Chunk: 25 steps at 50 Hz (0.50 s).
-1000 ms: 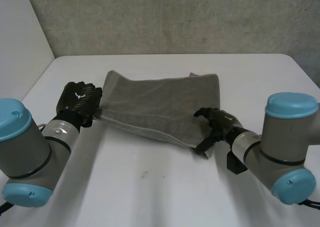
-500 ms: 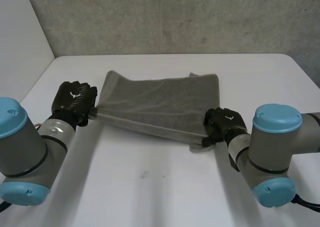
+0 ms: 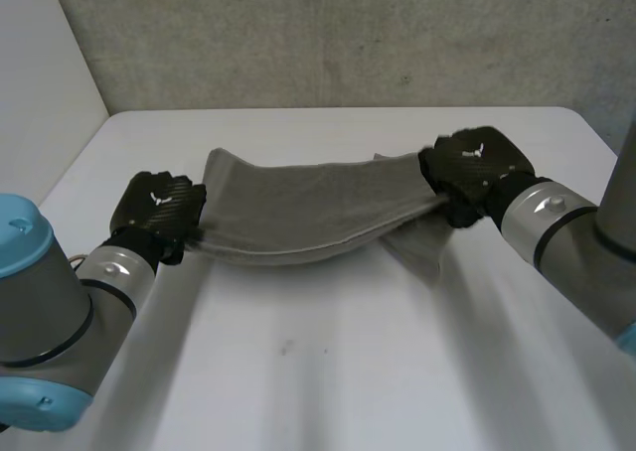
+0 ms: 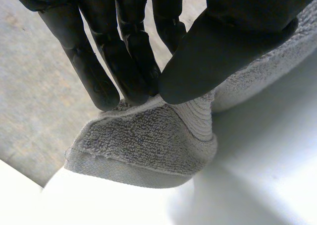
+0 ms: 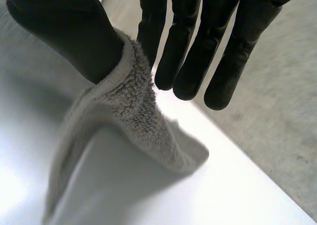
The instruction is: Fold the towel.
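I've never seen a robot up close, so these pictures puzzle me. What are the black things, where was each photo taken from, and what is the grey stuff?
This is a robot with two arms at a white table; each arm ends in a black mechanical hand. The wide picture comes from a camera between and behind the arms, looking down. There the left hand and the right hand each hold one end of a grey towel, which sags between them. The two close-ups come from cameras on the wrists, looking along each palm: in each, thumb and fingers pinch the towel's thick edge. The job is to fold it.
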Each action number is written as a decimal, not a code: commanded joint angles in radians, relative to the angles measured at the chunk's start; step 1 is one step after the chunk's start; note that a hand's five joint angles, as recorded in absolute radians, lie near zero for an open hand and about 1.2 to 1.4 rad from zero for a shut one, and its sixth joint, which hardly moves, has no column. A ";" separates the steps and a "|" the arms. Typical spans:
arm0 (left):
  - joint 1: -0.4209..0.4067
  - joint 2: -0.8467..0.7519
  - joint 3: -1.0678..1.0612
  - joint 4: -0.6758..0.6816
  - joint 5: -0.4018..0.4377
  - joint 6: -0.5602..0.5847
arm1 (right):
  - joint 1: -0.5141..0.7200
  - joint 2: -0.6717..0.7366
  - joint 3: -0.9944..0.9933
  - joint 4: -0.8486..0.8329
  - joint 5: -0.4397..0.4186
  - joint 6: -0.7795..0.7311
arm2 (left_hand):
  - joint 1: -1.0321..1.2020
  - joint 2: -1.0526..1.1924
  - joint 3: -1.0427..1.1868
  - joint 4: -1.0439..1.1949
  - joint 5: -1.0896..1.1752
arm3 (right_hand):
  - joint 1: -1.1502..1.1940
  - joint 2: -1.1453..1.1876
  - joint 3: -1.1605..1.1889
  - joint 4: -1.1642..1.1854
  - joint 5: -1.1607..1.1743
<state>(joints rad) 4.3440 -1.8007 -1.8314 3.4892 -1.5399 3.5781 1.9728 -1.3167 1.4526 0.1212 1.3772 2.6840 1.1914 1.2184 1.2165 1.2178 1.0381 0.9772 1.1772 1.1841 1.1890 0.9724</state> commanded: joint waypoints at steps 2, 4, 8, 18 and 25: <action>-0.001 -0.023 0.012 -0.133 0.003 0.004 | 0.009 0.106 -0.061 0.365 0.078 -0.444 | 0.205 0.178 0.180 0.178 0.184 | 0.419 0.219 0.212 0.207 0.249; -0.006 -0.049 0.017 -0.136 0.003 0.007 | 0.012 0.134 -0.060 0.360 0.100 -0.446 | 0.205 0.178 0.180 0.178 0.184 | 0.419 0.219 0.212 0.207 0.249; -0.011 -0.161 0.075 -0.142 0.003 0.053 | 0.017 0.238 -0.076 0.304 0.137 -0.449 | 0.205 0.178 0.180 0.178 0.184 | 0.419 0.219 0.212 0.207 0.249; -0.014 -0.278 0.431 -0.125 0.004 0.179 | 0.034 0.320 -0.390 0.012 0.281 -0.515 | 0.205 0.178 0.180 0.178 0.184 | 0.419 0.219 0.212 0.207 0.249; -0.018 -0.299 0.956 0.025 -0.020 0.165 | 0.043 0.275 -0.584 -0.571 0.235 -0.624 | 0.205 0.178 0.180 0.178 0.184 | 0.419 0.219 0.212 0.207 0.249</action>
<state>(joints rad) 4.3293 -2.0948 -1.2409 3.3950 -1.5416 3.7547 2.0085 -0.9970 0.9833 -0.0195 1.6559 2.1345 1.1914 1.2187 1.2167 1.2184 1.0418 0.9772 1.1774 1.1864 1.1897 0.9773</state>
